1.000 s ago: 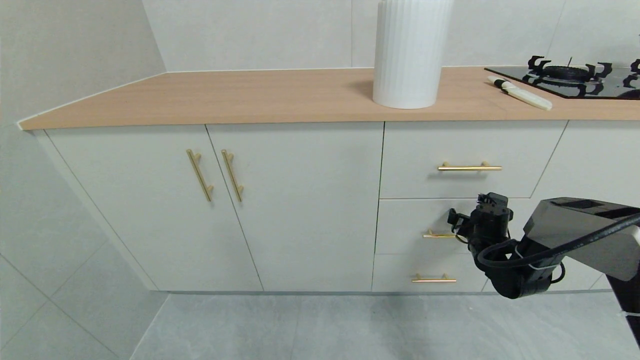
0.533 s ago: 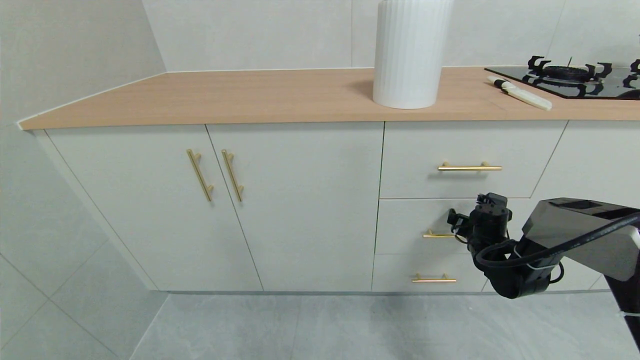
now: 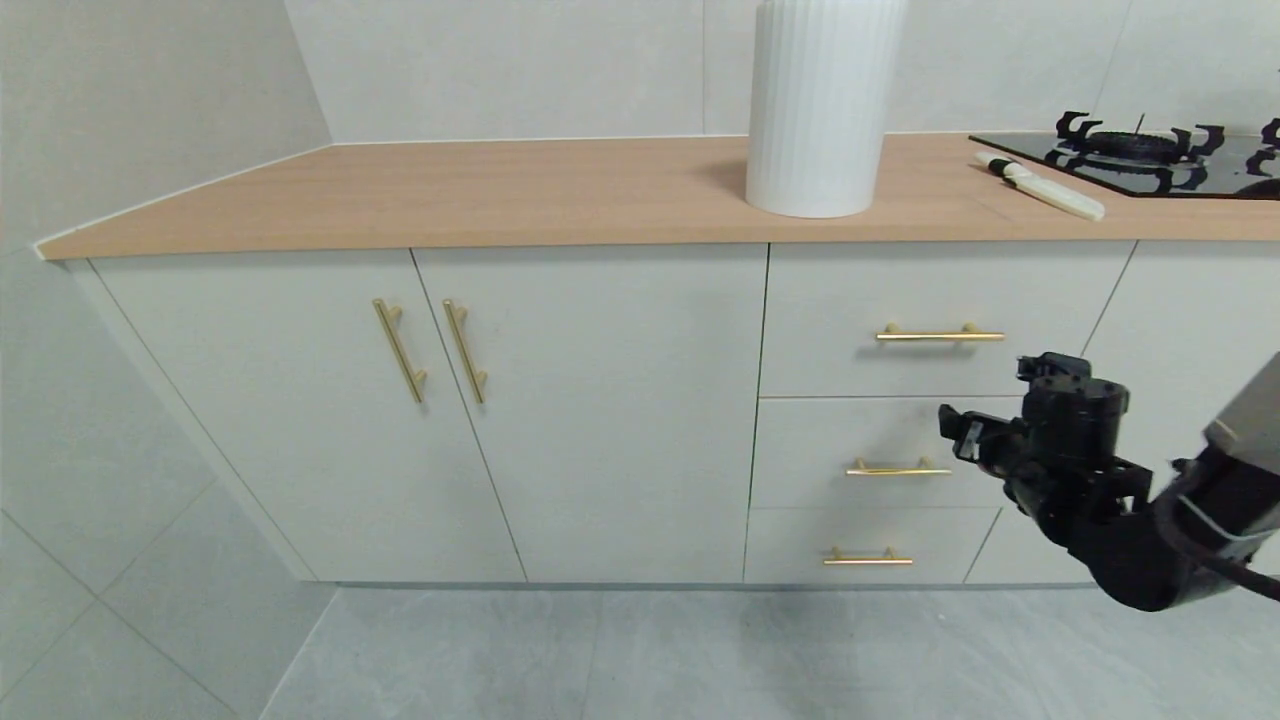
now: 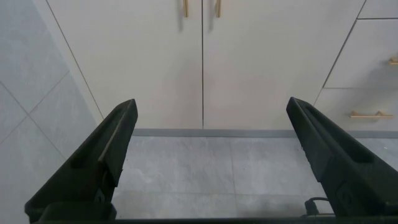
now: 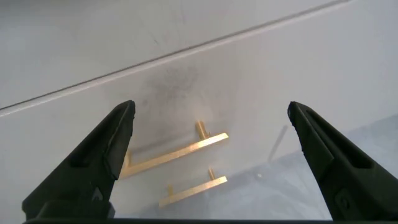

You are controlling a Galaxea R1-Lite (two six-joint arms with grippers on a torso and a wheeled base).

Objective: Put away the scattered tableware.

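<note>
A cream-coloured knife (image 3: 1041, 187) lies on the wooden countertop (image 3: 480, 190), beside the black gas hob (image 3: 1150, 160). My right gripper (image 3: 962, 434) hangs open in front of the middle drawer (image 3: 820, 450), just right of and slightly above its gold handle (image 3: 897, 468). In the right wrist view the open gripper (image 5: 211, 112) faces that drawer front, with the handle (image 5: 174, 154) between the fingers but farther off, untouched. My left gripper (image 4: 211, 109) is open and empty, low above the floor before the cabinet doors (image 4: 202, 56).
A tall white ribbed container (image 3: 820, 105) stands on the countertop left of the knife. The top drawer (image 3: 940, 335) and bottom drawer (image 3: 867, 558) are closed, as are the double doors (image 3: 430, 350). Grey tiled floor (image 3: 600, 650) lies open below.
My right arm has swung to the right and slightly up, uncovering the middle drawer's handle. All drawers stay closed and the knife has not moved.
</note>
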